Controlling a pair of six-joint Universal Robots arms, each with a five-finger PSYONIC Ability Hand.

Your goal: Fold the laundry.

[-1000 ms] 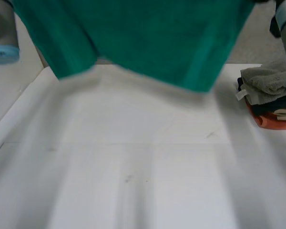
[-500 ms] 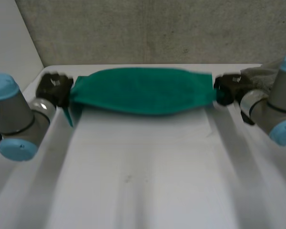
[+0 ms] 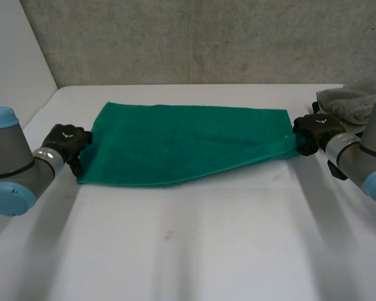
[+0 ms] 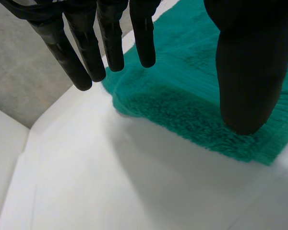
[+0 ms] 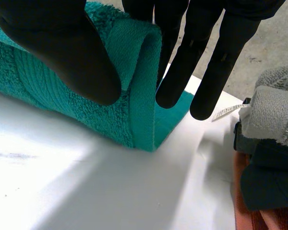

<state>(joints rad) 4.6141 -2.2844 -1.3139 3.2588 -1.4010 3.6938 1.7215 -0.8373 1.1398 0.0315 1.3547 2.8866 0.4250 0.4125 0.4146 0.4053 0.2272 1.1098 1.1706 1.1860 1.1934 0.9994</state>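
A green towel [image 3: 188,141] lies spread on the white table [image 3: 188,251], doubled over, with its near edge slanting. My left hand [image 3: 66,143] rests at the towel's left end. In the left wrist view its fingers [image 4: 110,43] are straight and the thumb [image 4: 245,72] stands apart above the towel [image 4: 197,96], so it is open and pinches nothing. My right hand [image 3: 316,128] is at the towel's right end. In the right wrist view its thumb [image 5: 62,48] and fingers are shut on a raised fold of the towel [image 5: 134,96].
A stack of folded laundry stands at the table's right side beside my right hand, with a grey towel [image 3: 351,103] on top and dark and orange pieces [image 5: 259,187] under it. A concrete wall [image 3: 194,37] runs behind the table.
The towel, held up in the air a second ago, has come down flat onto the table. Both hands have dropped to the table, and the left hand has let go.
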